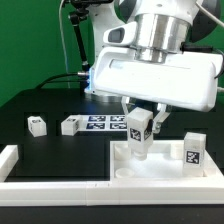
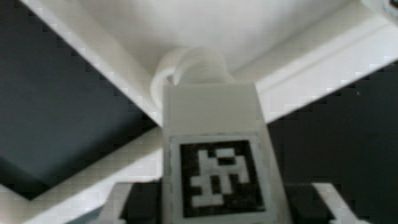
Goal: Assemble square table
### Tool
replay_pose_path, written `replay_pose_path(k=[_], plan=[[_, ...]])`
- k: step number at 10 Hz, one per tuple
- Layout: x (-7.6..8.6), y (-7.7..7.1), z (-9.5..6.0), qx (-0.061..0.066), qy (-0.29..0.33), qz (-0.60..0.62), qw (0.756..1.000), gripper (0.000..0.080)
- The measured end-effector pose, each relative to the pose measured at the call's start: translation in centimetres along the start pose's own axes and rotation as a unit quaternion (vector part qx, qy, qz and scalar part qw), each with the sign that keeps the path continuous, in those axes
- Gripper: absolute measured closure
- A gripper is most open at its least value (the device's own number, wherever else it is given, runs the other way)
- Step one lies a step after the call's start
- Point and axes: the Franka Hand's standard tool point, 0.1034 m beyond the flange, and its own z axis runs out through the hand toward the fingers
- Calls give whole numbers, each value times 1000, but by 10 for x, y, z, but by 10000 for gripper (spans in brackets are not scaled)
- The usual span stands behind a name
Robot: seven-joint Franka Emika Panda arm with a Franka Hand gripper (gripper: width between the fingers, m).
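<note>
Leg (image 1: pixel 139 138) upright, long axis vertical, lower end at square panel (image 1: pixel 168 166) below gripper (image 1: pixel 141 120); jaws pinch its tagged upper part.

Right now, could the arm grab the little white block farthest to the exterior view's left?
Probably not yet: its fingers are shut on another block at the white panel. The far block lies in the open, so with free fingers, likely yes.

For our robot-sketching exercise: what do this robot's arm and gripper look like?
The arm ends in a silvery-grey cylinder above a broad white boxy housing with rounded edges. The gripper has two short light grey fingers. No markings show on it.
</note>
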Motion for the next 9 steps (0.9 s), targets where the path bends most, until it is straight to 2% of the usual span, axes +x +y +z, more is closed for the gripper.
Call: replay_pose_path(k=[1, 2, 4, 5, 6, 9], plan=[[13, 5, -3, 3, 13, 17, 1000, 507], [16, 5, -1, 3, 24, 43, 999, 507], [9, -1, 5, 1, 36, 51, 998, 507], [2, -3, 16, 3, 42, 48, 998, 507], [-7, -3, 27, -4, 40, 36, 999, 507], [-5, 1, 26, -3, 37, 18, 999, 507]])
